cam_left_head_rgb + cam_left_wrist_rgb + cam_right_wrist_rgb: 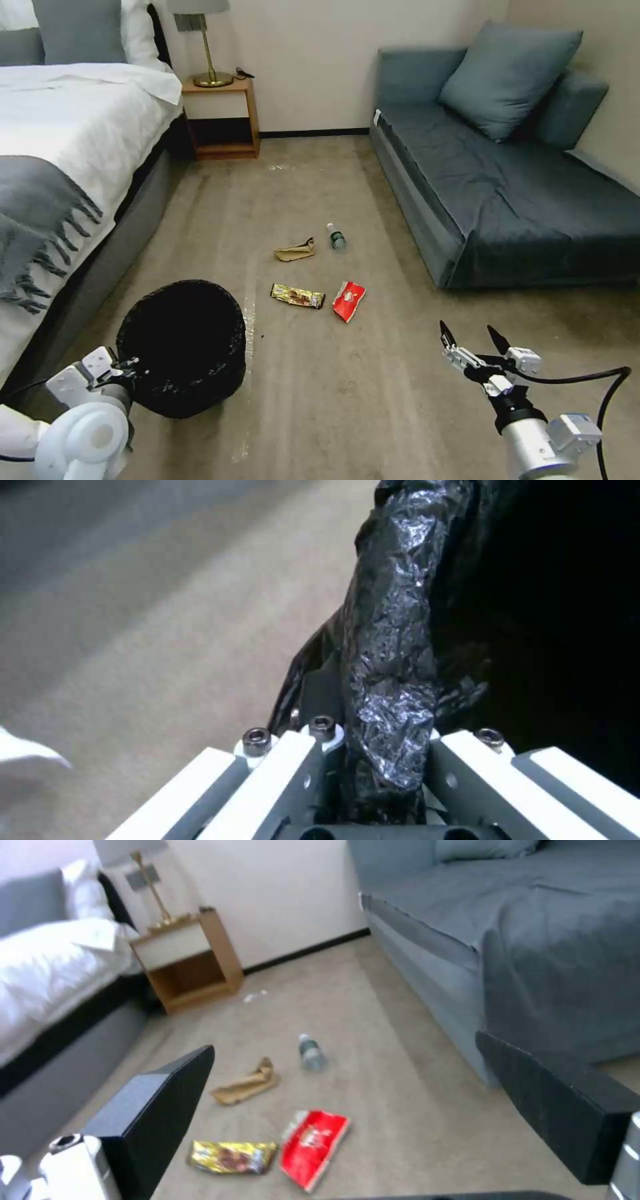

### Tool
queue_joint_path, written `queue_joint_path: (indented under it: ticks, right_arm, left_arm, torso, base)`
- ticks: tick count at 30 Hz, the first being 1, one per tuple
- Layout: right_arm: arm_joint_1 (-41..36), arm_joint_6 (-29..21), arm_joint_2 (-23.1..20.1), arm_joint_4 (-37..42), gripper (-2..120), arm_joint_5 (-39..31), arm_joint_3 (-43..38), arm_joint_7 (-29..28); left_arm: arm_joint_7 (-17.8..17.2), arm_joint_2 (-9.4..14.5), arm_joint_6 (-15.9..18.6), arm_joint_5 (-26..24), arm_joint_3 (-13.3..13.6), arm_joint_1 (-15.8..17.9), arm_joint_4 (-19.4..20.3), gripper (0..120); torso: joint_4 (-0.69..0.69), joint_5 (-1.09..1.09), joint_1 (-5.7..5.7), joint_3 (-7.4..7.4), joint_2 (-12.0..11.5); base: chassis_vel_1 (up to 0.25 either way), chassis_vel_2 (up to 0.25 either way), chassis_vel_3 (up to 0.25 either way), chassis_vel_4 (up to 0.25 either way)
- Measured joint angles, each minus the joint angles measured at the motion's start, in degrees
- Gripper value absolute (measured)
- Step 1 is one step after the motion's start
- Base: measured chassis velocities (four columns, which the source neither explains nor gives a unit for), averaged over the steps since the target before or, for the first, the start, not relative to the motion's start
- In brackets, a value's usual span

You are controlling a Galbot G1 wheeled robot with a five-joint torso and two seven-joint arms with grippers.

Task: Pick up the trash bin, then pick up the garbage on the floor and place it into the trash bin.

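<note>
While the left gripper (pixel 127 373) is clamping its jaws on the rim of the trash bin (pixel 183 347), by the foot of the bed (pixel 67 153), the black bag (pixel 390 670) is sitting pinched between them in the left wrist view. Ahead on the carpet (pixel 300 400) the garbage is lying: the gold-brown wrapper (pixel 297 295) just beside the red-and-white wrapper (pixel 349 300), the tan paper scrap (pixel 295 251) and the small bottle (pixel 336 237) a little farther. On the right, near the sofa (pixel 507 193), the right gripper (pixel 475 337) is hanging above the floor, its jaws standing wide and holding nothing.
</note>
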State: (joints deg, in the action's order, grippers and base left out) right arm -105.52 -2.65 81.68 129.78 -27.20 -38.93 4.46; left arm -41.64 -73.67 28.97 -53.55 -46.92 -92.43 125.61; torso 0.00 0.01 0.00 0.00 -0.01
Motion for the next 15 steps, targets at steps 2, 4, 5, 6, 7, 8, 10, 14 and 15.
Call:
queue_joint_path:
  ticks: [2,4,5,6,7,8,10,14,15]
  right_arm:
    - [-0.36,0.07,0.28,0.89,100,-1.22,0.39,0.4]
    - [-0.51,0.14,0.37,1.17,100,-1.45,0.51,0.65]
    - [-0.67,0.17,0.41,1.41,100,-1.55,0.58,0.89]
    - [-0.84,0.18,0.43,1.64,100,-1.6,0.63,1.08]
    - [-0.97,0.18,0.46,1.79,100,-1.61,0.7,1.24]
    - [-0.97,0.18,0.46,1.79,100,-1.61,0.7,1.24]
    - [-1.22,0.19,0.61,1.86,100,-1.44,0.77,1.68]
    - [-1.41,0.44,0.95,1.82,100,-0.55,1.02,2.3]
    - [-1.51,0.65,1.18,1.72,100,-0.05,1.36,2.7]
  left_arm:
    - [-0.22,-0.76,-1.35,2.47,0.35,-0.88,2.23,3]
    - [-0.37,-1.08,-1.73,2.99,0.48,-1.1,3.05,3]
    - [-0.53,-1.39,-1.97,3.35,0.59,-1.28,3.62,3]
    - [-0.61,-1.73,-2.21,3.81,0.7,-1.52,4.11,3]
    - [-0.63,-2.06,-2.45,4.37,0.79,-1.82,4.4,3]
    - [-0.63,-2.06,-2.45,4.37,0.79,-1.82,4.4,3]
    - [-0.59,-2.47,-3.0,5.77,0.88,-2.57,4.56,3]
    - [-0.05,-2.64,-3.67,7.08,0.9,-3.22,4.57,3]
    - [0.65,-2.64,-4.17,8.07,0.9,-3.43,4.48,3]
  torso:
    - [0.01,0.0,0.0,0.0,0.0]
    - [0.0,0.0,0.0,0.0,0.0]
    - [0.0,0.0,0.0,0.0,0.0]
    - [0.0,0.0,0.0,0.0,0.0]
    - [0.0,0.0,0.0,0.0,0.0]
    - [0.0,0.0,0.0,0.0,0.0]
    - [0.0,-0.01,0.0,0.0,0.0]
    - [0.0,-0.01,0.0,0.0,0.0]
    - [0.0,-0.01,0.0,0.0,0.0]
  base:
    - [0.0,0.0,0.0,0.0]
    - [0.0,0.0,0.0,0.0]
    - [0.0,0.0,0.0,0.0]
    - [0.0,0.0,0.0,0.0]
    - [0.0,0.0,0.0,0.0]
    - [0.0,0.0,0.0,0.0]
    - [0.0,0.0,0.0,0.0]
    - [0.0,0.0,0.0,0.0]
    - [0.0,0.0,0.0,0.0]
